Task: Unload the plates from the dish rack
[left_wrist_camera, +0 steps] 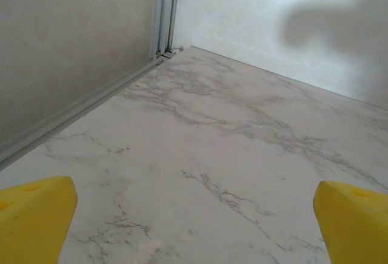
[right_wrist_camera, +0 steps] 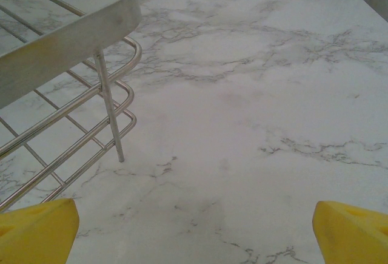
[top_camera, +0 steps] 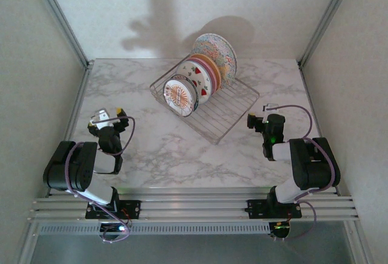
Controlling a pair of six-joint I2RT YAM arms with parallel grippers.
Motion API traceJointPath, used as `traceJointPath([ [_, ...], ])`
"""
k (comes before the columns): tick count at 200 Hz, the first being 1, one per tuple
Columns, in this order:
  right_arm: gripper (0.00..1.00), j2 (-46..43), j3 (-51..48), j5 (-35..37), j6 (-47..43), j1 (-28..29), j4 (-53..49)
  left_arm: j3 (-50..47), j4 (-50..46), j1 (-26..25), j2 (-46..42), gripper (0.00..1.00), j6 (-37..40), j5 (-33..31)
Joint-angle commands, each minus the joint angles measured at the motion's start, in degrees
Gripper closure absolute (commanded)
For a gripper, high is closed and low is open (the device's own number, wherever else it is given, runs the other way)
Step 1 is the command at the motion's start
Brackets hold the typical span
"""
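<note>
The silver wire dish rack [top_camera: 229,110] sits angled at the table's centre back. Several plates stand upright in it: the small white sunburst plate [top_camera: 180,96] in front, then the white plate with red fruit motifs [top_camera: 200,79], a pink and a yellow-orange plate [top_camera: 213,68] showing as edges, and the large pastel patterned plate [top_camera: 218,51] at the back. My left gripper [top_camera: 109,115] [left_wrist_camera: 194,221] is open over bare marble, well left of the rack. My right gripper [top_camera: 262,113] [right_wrist_camera: 194,227] is open beside the rack's right corner [right_wrist_camera: 66,39], with nothing between its yellow fingers [right_wrist_camera: 36,224].
The marble table [top_camera: 151,148] is enclosed by pale walls and aluminium frame posts [top_camera: 60,18] on both sides. A wall rail [left_wrist_camera: 79,109] runs close along the left gripper's side. The rack's thin leg [right_wrist_camera: 110,109] stands on the marble just left of the right gripper.
</note>
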Motion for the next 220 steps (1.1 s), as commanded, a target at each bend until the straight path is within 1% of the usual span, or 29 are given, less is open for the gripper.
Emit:
traceJointPath([
  [1, 0.01, 0.19, 0.96, 0.82, 0.64, -0.36, 1.56, 0.66, 2.19, 0.42, 0.39, 0.01, 0.62, 0.85],
  [19, 0.01, -1.84, -0.32, 1.03, 0.56, -0.20, 2.57, 0.66, 2.19, 0.42, 0.35, 0.01, 0.68, 0.88],
  [38, 0.01, -4.77, -2.00, 6.53, 0.24, 1.58, 3.33, 0.23, 3.03, 0.37, -0.02, 0.01, 0.70, 0.58],
  [46, 0.01, -5.69, -2.38, 8.49, 0.11, 2.09, 3.42, 0.43, 0.86, 0.10, -1.83, 0.01, 0.87, 0.12],
  [51, 0.01, -6.41, -2.53, 9.61, 0.10, 2.45, 3.37, 0.47, 0.31, -0.07, -2.82, 0.01, 1.60, 0.95],
  [63, 0.01, -8.81, -3.16, 13.42, 0.19, 3.36, 2.80, 2.02, -4.72, -2.40, -6.25, 0.01, 2.70, -4.30],
  [81, 0.01, -13.80, -2.92, 20.46, 1.13, 4.64, -0.73, 5.00, -13.15, -3.20, -11.51, 0.01, 3.13, -6.41],
  [102, 0.01, -18.26, -1.57, 25.20, 1.15, 4.76, -3.64, 5.99, -11.70, -3.22, -15.33, 0.01, 1.48, -8.84],
  [116, 0.01, -20.96, 0.98, 27.67, -0.14, 4.84, -6.51, 9.20, -13.67, -3.33, -16.13, 0.00, 0.33, -9.90],
  [131, 0.01, -23.58, 3.28, 29.64, -1.30, 4.76, -8.66, 12.79, -13.47, -4.09, -15.99, 0.01, 0.26, -10.71],
  [148, 0.01, -26.31, 8.63, 30.60, -3.28, 4.79, -10.32, 17.38, -13.14, -5.01, -15.36, 0.01, 0.11, -11.78],
  [172, 0.01, -29.47, 16.92, 30.13, -6.59, 4.79, -16.80, 23.94, -12.96, -6.56, -14.32, 0.00, 0.73, -12.04],
  [199, 0.01, -31.78, 28.08, 28.45, -8.60, 4.77, -24.26, 32.71, -13.28, -9.09, -12.73, 0.01, 3.60, -11.19],
  [210, 0.01, -32.15, 34.44, 28.53, -5.94, 4.77, -29.74, 37.30, -14.83, -10.46, -11.92, 0.01, 4.21, -11.62],
  [215, 0.01, -31.93, 38.08, 29.63, -2.56, 4.79, -34.11, 39.70, -16.45, -11.11, -11.60, 0.01, 3.39, -12.43],
  [220, 0.01, -31.62, 42.28, 30.23, 2.56, 4.58, -40.82, 42.51, -19.41, -11.65, -11.32, 0.01, 0.52, -13.87],
])
